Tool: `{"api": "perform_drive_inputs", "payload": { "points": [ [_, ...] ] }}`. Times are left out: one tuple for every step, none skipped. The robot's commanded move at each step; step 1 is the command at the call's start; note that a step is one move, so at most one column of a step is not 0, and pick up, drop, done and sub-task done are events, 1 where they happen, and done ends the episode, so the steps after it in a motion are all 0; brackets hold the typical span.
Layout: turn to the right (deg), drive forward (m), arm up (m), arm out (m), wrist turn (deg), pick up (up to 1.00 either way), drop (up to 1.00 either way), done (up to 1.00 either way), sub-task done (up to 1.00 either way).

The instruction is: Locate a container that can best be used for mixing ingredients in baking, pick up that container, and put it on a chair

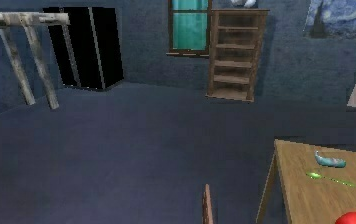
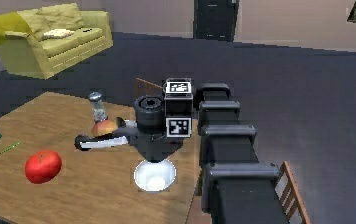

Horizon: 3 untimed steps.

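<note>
A pale round bowl-like thing (image 2: pixel 154 177) rests on the wooden table (image 2: pixel 46 125), at its near right edge. Directly above it is the gripper's dark body, with the thin fingers (image 2: pixel 90 144) reaching left over the tabletop. My gripper (image 2: pixel 94 142) has a reddish-yellow apple-like thing (image 2: pixel 108 127) lying just behind it, so I cannot tell whether it holds anything. A wooden chair's back (image 2: pixel 288 196) shows at the arm side view's bottom right. The thin brown slat (image 1: pixel 207 206) beside the table (image 1: pixel 331 185) may be another chair.
A red tomato-like ball (image 2: pixel 43 166) and a small shaker (image 2: pixel 96 102) stand on the table. Beyond it is a yellow sofa (image 2: pixel 56 40), then a dark door (image 2: pixel 214 18). Ahead are open blue floor, a black cabinet (image 1: pixel 86 45), a wooden shelf (image 1: pixel 233 55) and a ladder-like frame (image 1: pixel 26 60).
</note>
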Motion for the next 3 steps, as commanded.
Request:
{"api": "perform_drive_inputs", "payload": {
  "points": [
    [0.0, 0.0, 0.0, 0.0, 33.0, 0.0, 0.0, 0.0, 0.0],
    [0.0, 0.0, -0.28, 0.0, 0.0, 0.0, 0.0, 0.0, 0.0],
    [0.0, 0.0, 0.0, 0.0, 0.0, 1.0, 0.0, 0.0, 0.0]
  ]
}}
